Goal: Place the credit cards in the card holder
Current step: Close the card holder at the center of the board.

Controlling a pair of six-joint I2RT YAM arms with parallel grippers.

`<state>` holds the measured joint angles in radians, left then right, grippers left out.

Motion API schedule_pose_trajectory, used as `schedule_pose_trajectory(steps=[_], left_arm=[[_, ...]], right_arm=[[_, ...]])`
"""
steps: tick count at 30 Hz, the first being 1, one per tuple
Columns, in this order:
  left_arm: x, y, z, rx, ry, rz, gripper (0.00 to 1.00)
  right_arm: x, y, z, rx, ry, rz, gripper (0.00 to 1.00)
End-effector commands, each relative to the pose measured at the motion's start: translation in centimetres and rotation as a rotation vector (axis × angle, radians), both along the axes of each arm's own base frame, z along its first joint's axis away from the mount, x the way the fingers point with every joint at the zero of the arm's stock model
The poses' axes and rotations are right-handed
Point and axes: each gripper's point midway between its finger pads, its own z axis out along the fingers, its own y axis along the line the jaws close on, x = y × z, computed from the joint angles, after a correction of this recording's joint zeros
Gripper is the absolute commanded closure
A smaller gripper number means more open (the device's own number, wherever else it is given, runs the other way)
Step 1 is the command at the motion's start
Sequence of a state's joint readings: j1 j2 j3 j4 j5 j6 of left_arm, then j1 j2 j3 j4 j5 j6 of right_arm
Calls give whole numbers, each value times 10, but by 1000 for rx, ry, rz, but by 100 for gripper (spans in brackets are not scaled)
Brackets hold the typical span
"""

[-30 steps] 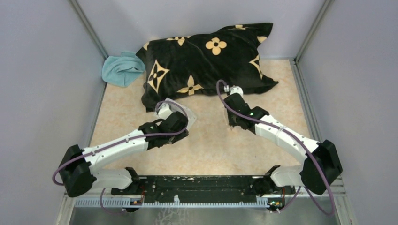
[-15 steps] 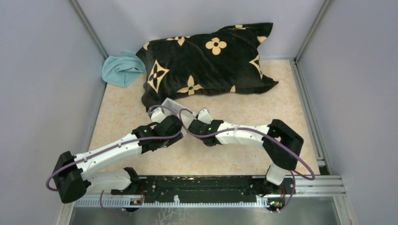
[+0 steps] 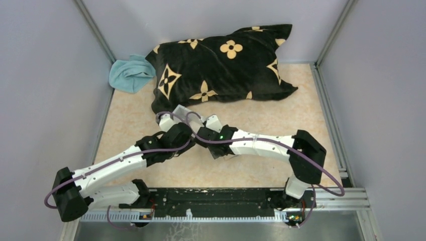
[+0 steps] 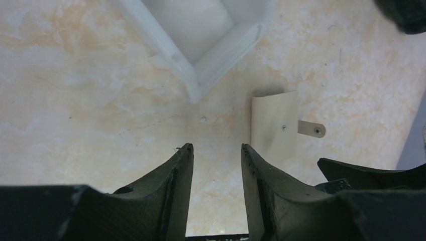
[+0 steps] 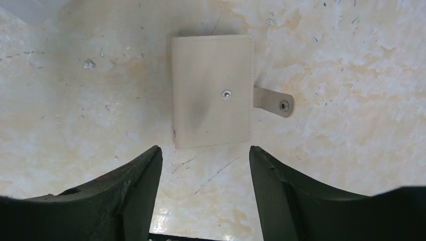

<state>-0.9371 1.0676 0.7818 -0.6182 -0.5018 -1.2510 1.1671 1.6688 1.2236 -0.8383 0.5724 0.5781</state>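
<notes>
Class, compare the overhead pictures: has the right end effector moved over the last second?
Yes. The right end effector swung left and down the view, away from the lower edge of the pillow.

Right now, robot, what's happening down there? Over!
Left hand open, empty. Right hand open, aimed at the card holder, which lies folded shut, tab loose. Clear tray nearby, nothing blocking; no cards in sight.

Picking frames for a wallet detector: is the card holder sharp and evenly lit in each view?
Right wrist view: the card holder is sharp, with a soft grey shadow across its middle. Left wrist view: also sharp, but its lower corner sits behind the left gripper, and the clear tray looks pale and low in contrast. Top view: the light is even, but the card holder is not visible.
</notes>
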Motion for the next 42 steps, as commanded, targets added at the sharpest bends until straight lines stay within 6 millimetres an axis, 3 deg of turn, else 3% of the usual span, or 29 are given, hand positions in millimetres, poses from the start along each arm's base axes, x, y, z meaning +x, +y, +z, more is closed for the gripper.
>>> schedule_pose_trajectory(steps=[1,5,10,25,42], left_arm=[[-1,-10,-16,58,32,-78,54],[4,-35,-23,47,19,-176,56],[7,-57,-38,68,37,-261,57],[26,-97,-66,104,60,-339,57],[31,-110,-87,122,110,-341,57]], right_arm=[[10,7,54,228,-75,-48,36],[24,-27,39,281,-59,-135,40],[39,-45,26,330,-28,-175,43],[60,-60,-5,351,26,-232,55],[59,-70,-19,364,72,-237,71]])
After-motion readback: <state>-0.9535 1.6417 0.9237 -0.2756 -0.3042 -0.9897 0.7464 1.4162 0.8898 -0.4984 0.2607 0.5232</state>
